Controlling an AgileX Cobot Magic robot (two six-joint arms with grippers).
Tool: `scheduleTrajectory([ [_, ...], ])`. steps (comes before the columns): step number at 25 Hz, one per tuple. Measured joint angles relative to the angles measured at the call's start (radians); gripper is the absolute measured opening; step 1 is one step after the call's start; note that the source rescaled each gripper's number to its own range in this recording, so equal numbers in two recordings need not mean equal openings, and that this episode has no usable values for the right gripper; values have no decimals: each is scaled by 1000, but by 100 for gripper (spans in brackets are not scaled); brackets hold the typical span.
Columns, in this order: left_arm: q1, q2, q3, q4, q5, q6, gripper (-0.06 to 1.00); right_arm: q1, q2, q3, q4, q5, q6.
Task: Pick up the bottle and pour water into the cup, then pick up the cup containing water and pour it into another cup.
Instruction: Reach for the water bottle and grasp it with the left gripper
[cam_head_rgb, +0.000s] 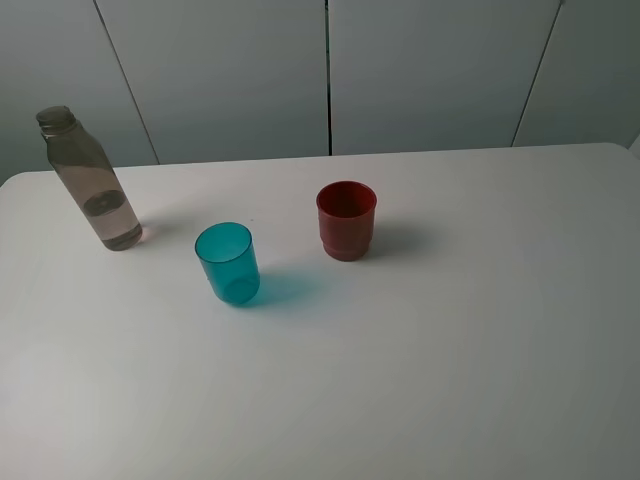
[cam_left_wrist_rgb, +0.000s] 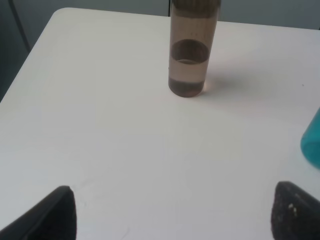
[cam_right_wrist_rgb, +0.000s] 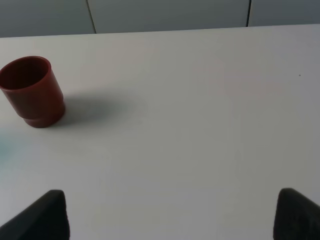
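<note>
The tall smoky grey-brown plastic bottle (cam_head_rgb: 92, 190), translucent teal plastic tumbler (cam_head_rgb: 228, 264) and opaque dark red plastic cup (cam_head_rgb: 346, 220) stand apart on the white table (cam_head_rgb: 460, 360), with open gaps between them. Bare tabletop lies in front and to the right.

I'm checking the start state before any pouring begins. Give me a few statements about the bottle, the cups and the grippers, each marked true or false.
1. The bottle stands upright and is partly filled. True.
2. The teal cup lies on its side. False: it stands upright, mouth up.
3. The red cup stands between the bottle and the teal cup. False: the teal cup is the one in the middle.
4. The left gripper is open and holds nothing. True.
5. The right gripper is shut on the red cup. False: it is open, and the cup stands apart from it.
</note>
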Motion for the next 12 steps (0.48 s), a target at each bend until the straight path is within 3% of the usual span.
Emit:
scheduleTrajectory([
  [12, 0, 0, 0, 0, 0, 3, 100, 0, 0, 0, 0, 0, 0],
])
